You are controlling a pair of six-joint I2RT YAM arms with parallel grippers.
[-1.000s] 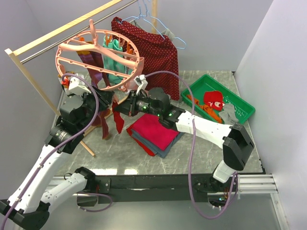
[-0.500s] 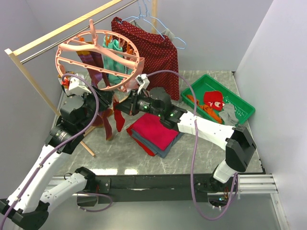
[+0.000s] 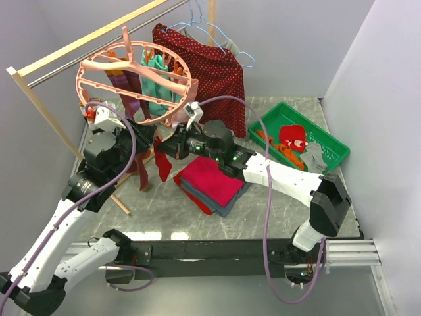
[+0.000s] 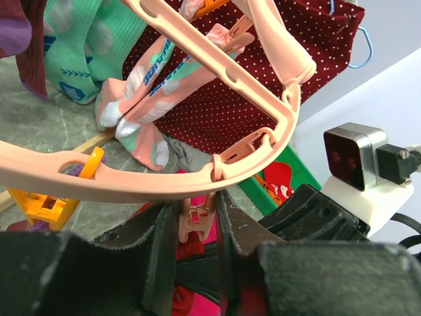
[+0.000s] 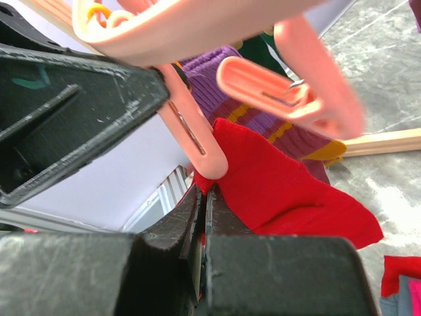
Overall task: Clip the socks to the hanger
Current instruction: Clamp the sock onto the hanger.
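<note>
The pink round hanger (image 3: 105,64) hangs from the metal rod, and several socks are clipped to it, among them a teal one (image 4: 72,46) and a pink and white one (image 4: 141,99). My left gripper (image 4: 197,227) is shut on a pink clip (image 4: 196,214) under the hanger's outer ring (image 4: 131,181). My right gripper (image 5: 205,197) is shut on the top edge of a red sock (image 5: 289,191), held right below the tip of that clip (image 5: 197,141). A purple-striped sock (image 5: 263,112) hangs behind it. From above, both grippers meet under the ring's near edge, and the red sock (image 3: 162,168) dangles there.
A folded red and grey cloth stack (image 3: 210,181) lies under the right arm. The green tray (image 3: 329,141) at the right holds more socks, one of them red (image 3: 293,137). A dark red dotted garment (image 3: 210,72) and light-blue wire hangers (image 3: 217,33) hang behind. The wooden rack's leg (image 3: 122,204) slants by the left arm.
The right gripper has held the red sock in place under the clip. The left gripper has held its grip on the clip.
</note>
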